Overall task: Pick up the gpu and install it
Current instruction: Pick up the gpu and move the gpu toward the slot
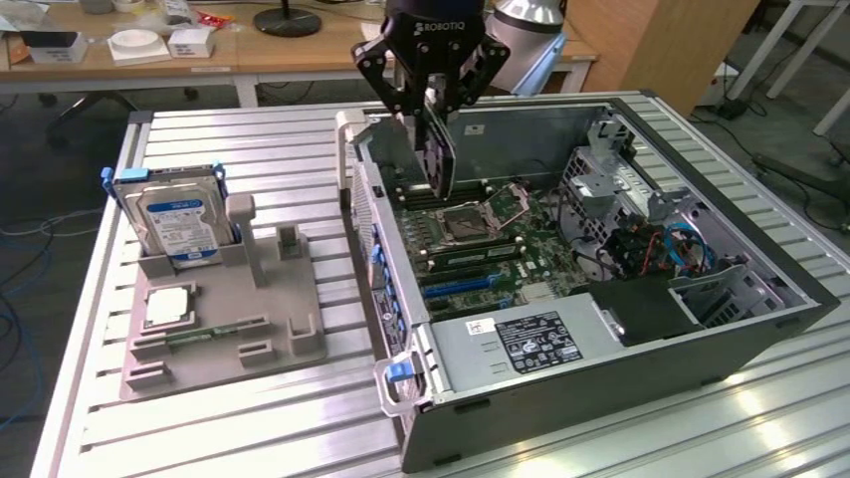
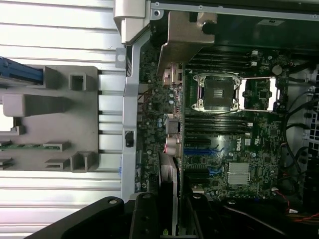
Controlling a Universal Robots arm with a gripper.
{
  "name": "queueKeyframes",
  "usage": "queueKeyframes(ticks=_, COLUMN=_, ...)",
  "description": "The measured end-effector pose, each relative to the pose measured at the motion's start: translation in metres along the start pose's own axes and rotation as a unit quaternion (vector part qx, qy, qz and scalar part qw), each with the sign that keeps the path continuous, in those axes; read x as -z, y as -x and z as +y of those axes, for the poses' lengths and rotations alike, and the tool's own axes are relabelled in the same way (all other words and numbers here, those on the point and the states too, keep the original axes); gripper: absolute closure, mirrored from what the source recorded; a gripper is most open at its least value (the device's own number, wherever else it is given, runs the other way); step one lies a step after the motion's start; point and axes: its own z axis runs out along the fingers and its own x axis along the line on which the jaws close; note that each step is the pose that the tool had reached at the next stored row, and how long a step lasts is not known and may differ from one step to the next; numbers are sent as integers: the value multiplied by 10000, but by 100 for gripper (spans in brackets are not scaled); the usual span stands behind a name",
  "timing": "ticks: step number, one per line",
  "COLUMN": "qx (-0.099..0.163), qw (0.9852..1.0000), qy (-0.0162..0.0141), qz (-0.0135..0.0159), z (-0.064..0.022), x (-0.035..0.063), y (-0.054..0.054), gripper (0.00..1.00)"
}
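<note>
The gripper (image 1: 432, 98) holds the gpu (image 1: 440, 159) by its top edge between narrow-set fingers, the card hanging upright over the motherboard (image 1: 531, 239) inside the open computer case (image 1: 638, 368), well apart from the hard drive (image 1: 179, 224) on the worktop (image 1: 239, 149)

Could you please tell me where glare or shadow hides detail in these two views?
Exterior view: light glares off the table beside the computer case, and the gpu in the gripper reads as a dark slab. Wrist view: the table's slats wash out white; the case's cable side sinks into shadow.
</note>
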Motion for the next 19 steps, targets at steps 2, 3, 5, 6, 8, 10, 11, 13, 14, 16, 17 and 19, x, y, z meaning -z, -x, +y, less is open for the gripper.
queueKeyframes(ticks=2, qx=-23, qw=10000, qy=-1, qz=-3, z=2, x=-2, y=25, gripper=73)
queueKeyframes(ticks=3, qx=-34, qw=10000, qy=-2, qz=-4, z=3, x=-3, y=38, gripper=73)
queueKeyframes(ticks=5, qx=-61, qw=10000, qy=-3, qz=-6, z=5, x=-5, y=63, gripper=73)
queueKeyframes(ticks=6, qx=-74, qw=10000, qy=-3, qz=-6, z=6, x=-6, y=75, gripper=73)
queueKeyframes(ticks=8, qx=-104, qw=9999, qy=-5, qz=-7, z=9, x=-8, y=98, gripper=73)
queueKeyframes(ticks=10, qx=-125, qw=9999, qy=-6, qz=-7, z=12, x=-10, y=126, gripper=73)
queueKeyframes(ticks=11, qx=-128, qw=9999, qy=-6, qz=-7, z=12, x=-11, y=142, gripper=73)
queueKeyframes(ticks=13, qx=-128, qw=9999, qy=-6, qz=-8, z=12, x=-12, y=163, gripper=73)
queueKeyframes(ticks=14, qx=-129, qw=9999, qy=-6, qz=-9, z=12, x=-13, y=171, gripper=73)
queueKeyframes(ticks=16, qx=-129, qw=9999, qy=-6, qz=-9, z=12, x=-14, y=192, gripper=73)
queueKeyframes(ticks=17, qx=-128, qw=9999, qy=-6, qz=-10, z=12, x=-15, y=205, gripper=73)
queueKeyframes(ticks=19, qx=-128, qw=9999, qy=-6, qz=-10, z=13, x=-17, y=234, gripper=73)
